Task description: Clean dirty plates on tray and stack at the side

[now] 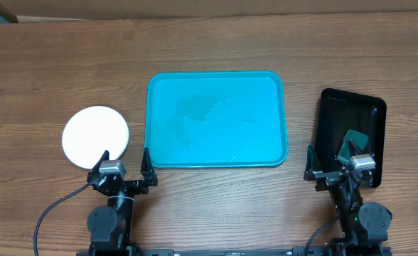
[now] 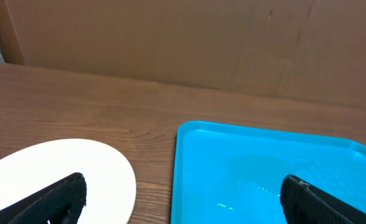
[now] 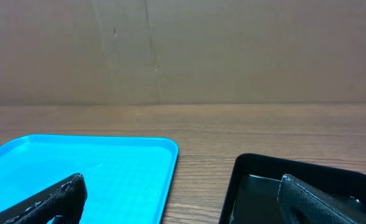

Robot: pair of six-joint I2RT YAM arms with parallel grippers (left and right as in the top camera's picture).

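Observation:
The turquoise tray (image 1: 216,119) lies in the middle of the table with no plates on it, only faint wet marks. A white plate (image 1: 95,136) sits on the table left of the tray; whether others lie stacked under it I cannot tell. It also shows in the left wrist view (image 2: 58,180) beside the tray (image 2: 270,168). My left gripper (image 1: 122,165) is open and empty at the front, between the plate and the tray's corner. My right gripper (image 1: 335,165) is open and empty, its right finger over the black tray. The tray's right corner shows in the right wrist view (image 3: 108,168).
A smaller glossy black tray (image 1: 352,135) stands at the right, holding a dark green sponge-like pad (image 1: 355,144). It also shows in the right wrist view (image 3: 276,180). A brown cardboard wall (image 2: 201,43) stands behind the table.

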